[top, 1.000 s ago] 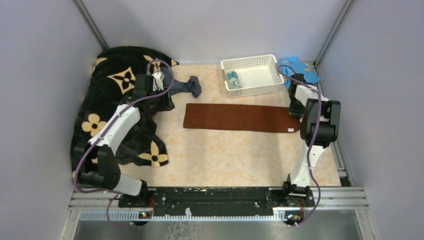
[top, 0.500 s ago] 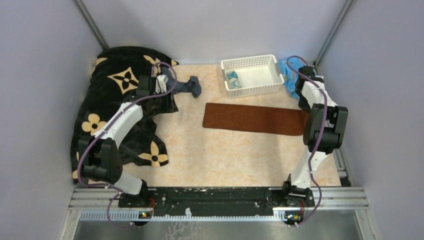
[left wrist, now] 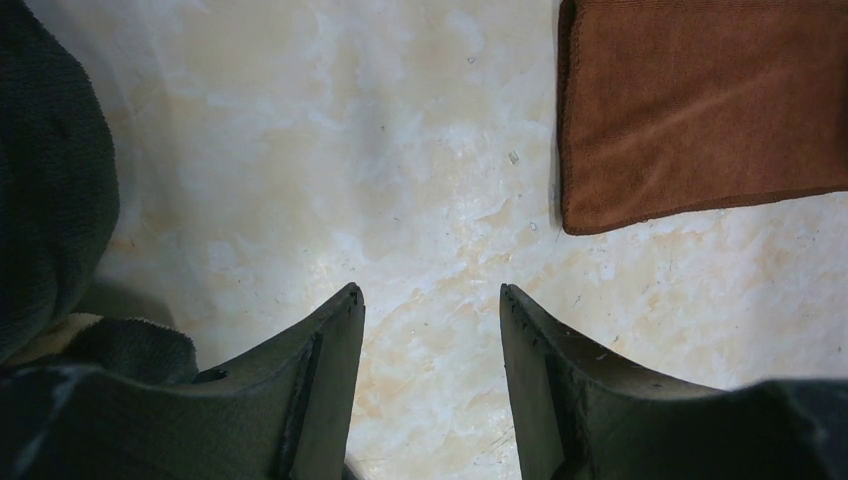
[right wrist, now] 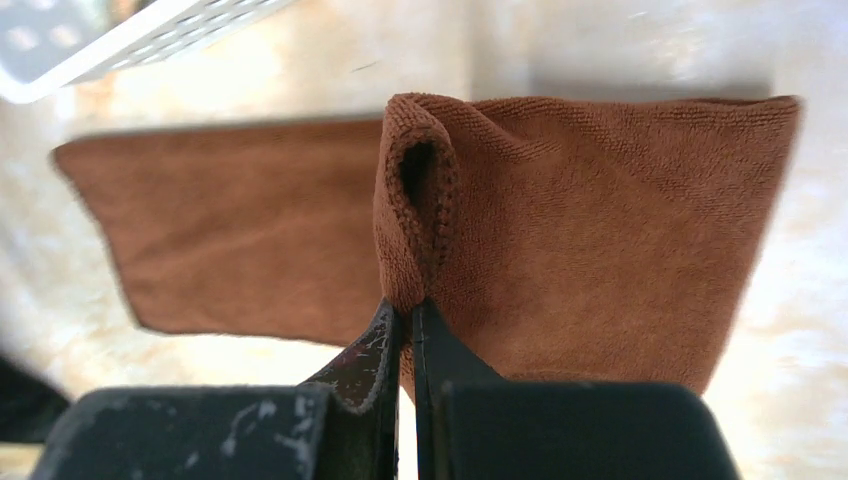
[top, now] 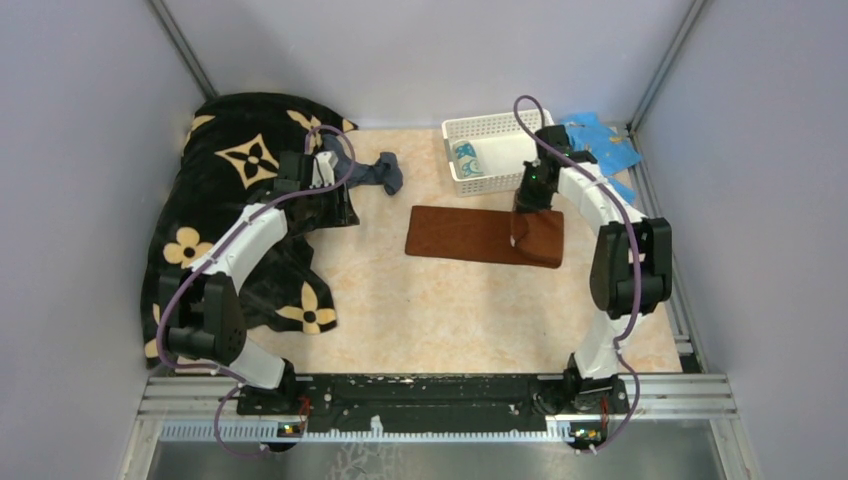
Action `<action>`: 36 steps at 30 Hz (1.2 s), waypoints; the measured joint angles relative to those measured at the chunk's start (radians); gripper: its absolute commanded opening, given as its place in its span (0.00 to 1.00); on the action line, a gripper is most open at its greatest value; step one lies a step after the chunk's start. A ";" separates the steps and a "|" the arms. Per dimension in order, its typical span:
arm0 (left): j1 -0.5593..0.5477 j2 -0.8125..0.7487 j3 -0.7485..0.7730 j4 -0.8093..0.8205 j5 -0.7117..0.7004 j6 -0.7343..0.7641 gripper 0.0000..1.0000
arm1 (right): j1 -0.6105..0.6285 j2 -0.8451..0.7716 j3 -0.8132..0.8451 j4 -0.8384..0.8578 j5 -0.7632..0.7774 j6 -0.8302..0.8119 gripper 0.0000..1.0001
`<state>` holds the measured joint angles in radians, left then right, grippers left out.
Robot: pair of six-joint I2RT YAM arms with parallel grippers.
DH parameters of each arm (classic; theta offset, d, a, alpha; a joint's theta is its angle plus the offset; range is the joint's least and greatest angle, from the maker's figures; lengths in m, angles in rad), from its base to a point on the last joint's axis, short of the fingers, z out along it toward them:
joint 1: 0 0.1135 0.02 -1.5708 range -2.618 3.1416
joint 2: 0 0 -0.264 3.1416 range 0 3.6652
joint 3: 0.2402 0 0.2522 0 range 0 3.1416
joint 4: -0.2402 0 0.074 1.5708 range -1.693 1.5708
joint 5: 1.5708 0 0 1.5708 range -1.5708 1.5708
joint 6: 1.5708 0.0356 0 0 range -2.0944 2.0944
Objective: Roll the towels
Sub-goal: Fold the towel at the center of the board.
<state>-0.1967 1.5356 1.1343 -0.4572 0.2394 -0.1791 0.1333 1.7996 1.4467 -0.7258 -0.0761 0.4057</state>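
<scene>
The rust-brown towel (top: 485,235) is a soft, short-piled rectangle lying flat on the mottled cream table (top: 450,310) just in front of the white plastic mesh basket (top: 497,120). Its long axis runs left to right, the right end sitting slightly nearer the arms. That right end is doubled over onto the rest, and its ribbed hem is pinched into a small upright loop by the right gripper (right wrist: 408,310), whose jaws are closed tight on the cloth. The left gripper (left wrist: 428,295) hangs with its jaws apart and nothing between them (only bare table shows in the gap), the towel's left end lying a little beyond its tips. Inside the basket, at its left end, sits a rolled teal-and-white towel (top: 465,158). A crumpled dark grey-blue towel (top: 378,172) lies to the left of the basket, beside the left arm and against the big black blanket (top: 230,170) with tan flowers. A bright light-blue cloth (top: 603,135) is bunched in the far right corner, behind the right arm.
</scene>
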 measured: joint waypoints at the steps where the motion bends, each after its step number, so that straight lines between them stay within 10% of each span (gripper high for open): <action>1: 0.000 0.000 0.000 0.000 0.001 0.000 0.59 | 0.018 0.000 -0.001 0.009 -0.019 0.023 0.00; 36: 0.000 0.020 0.000 -0.004 0.027 -0.004 0.59 | 0.387 0.238 0.142 0.241 -0.063 0.351 0.00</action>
<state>-0.1967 1.5558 1.1343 -0.4610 0.2665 -0.1833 0.5205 2.0377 1.5883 -0.4850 -0.1394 0.7563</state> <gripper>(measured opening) 0.585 0.021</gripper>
